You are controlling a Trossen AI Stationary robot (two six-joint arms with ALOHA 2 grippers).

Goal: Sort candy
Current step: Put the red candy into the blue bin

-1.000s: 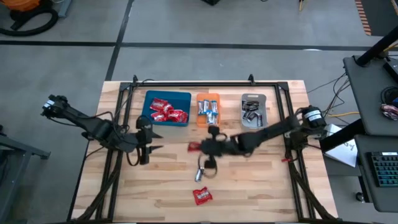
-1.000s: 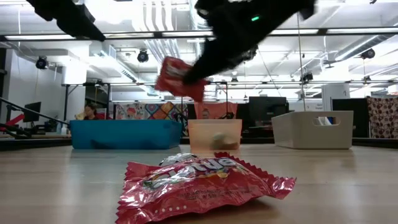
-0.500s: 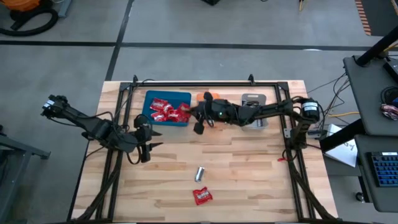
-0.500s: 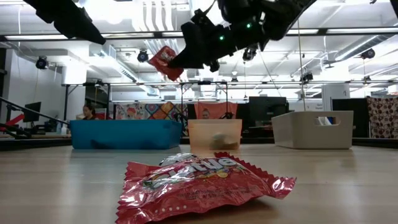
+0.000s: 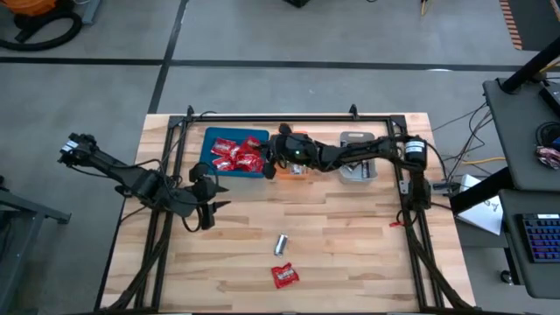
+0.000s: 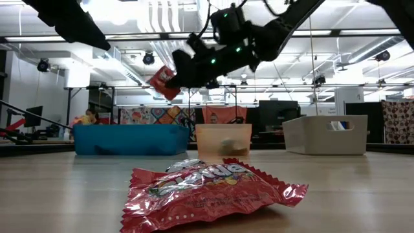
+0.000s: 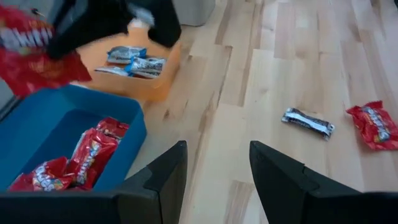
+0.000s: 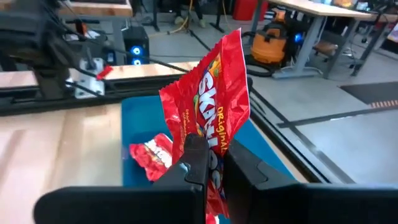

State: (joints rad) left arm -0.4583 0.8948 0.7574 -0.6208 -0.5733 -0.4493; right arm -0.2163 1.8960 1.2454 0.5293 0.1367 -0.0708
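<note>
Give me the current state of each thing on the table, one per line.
Right pincer: shut on a red candy bag, held above the blue tray.
Left pincer: open, empty, hovering over the table.
Blue tray: holds several red bags.
Orange tray: holds blue-and-white candies.
Grey tray: holds dark candies.
Loose red bag: lying on the table.
Loose silver-wrapped candy: lying on the table.

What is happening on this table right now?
The robot is sorting candy into trays. The right claw is shut on a red candy pack and holds it above the blue tray, which already has red packs in it. The left claw hangs open over the table, to the left, and holds nothing. One black-and-silver candy and one red candy lie on the wood.
</note>
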